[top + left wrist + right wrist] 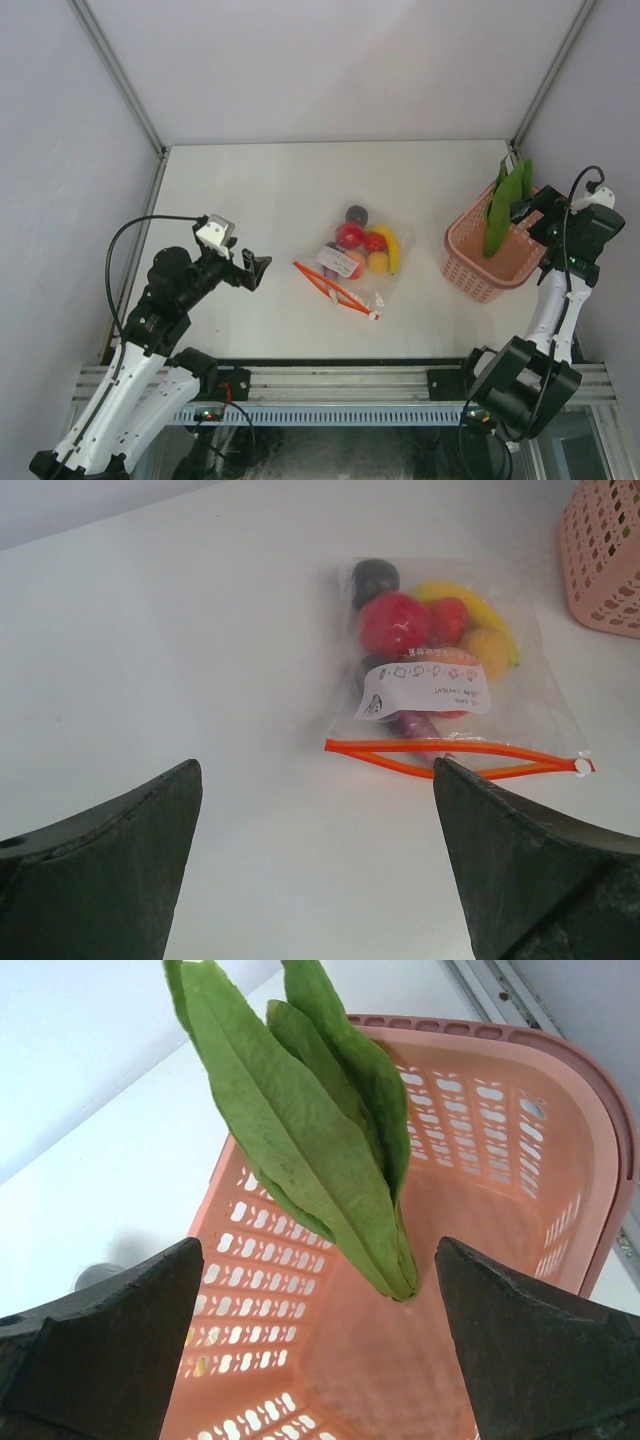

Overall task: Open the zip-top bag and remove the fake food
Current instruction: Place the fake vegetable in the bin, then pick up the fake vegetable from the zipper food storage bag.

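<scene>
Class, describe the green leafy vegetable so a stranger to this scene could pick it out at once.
On the white table, find the pink lattice basket near the right edge. The green leafy vegetable stands in it, long pointed leaves reaching past the far rim. It is the only green thing, and the only toy food outside the zip-top bag.

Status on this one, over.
Left end effector open, short of bag; right end effector open over basket. Bag mouth parted, fruit inside; greens in basket. Nothing blocking.
</scene>
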